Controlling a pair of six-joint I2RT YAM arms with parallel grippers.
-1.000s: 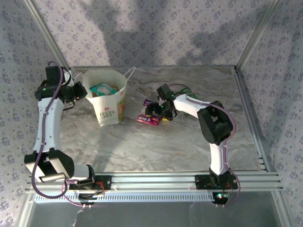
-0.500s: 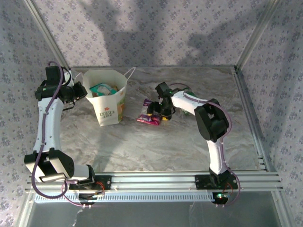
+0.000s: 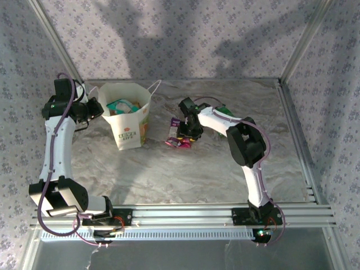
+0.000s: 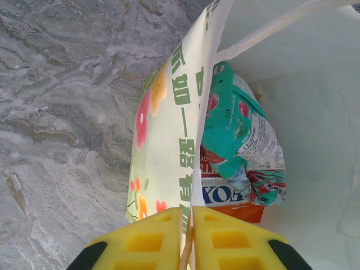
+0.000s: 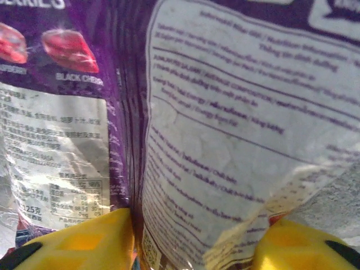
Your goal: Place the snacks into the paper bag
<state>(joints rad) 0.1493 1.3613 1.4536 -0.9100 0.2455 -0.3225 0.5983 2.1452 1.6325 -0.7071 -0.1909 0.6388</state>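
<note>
The white paper bag (image 3: 128, 125) with green print stands upright at the left. My left gripper (image 3: 100, 108) is shut on its left rim; in the left wrist view the yellow fingers (image 4: 152, 242) pinch the bag's wall (image 4: 169, 135). Inside the bag lie a teal packet (image 4: 236, 129) and an orange FOX'S packet (image 4: 236, 202). At mid-table my right gripper (image 3: 183, 134) is down on a small heap of snacks (image 3: 173, 142). In the right wrist view a purple packet (image 5: 225, 140) bulges between the yellow fingertips (image 5: 84, 244), which press on both sides of it.
A green packet (image 3: 223, 109) lies on the marble table (image 3: 169, 174) behind the right arm. Aluminium frame rails (image 3: 295, 135) run along the right side and the near edge. Patterned cloth walls enclose the back and sides.
My right gripper has slid a little to the left over the heap and its jaws have closed in from wide open onto the purple packet. The left arm and the bag have not moved.
</note>
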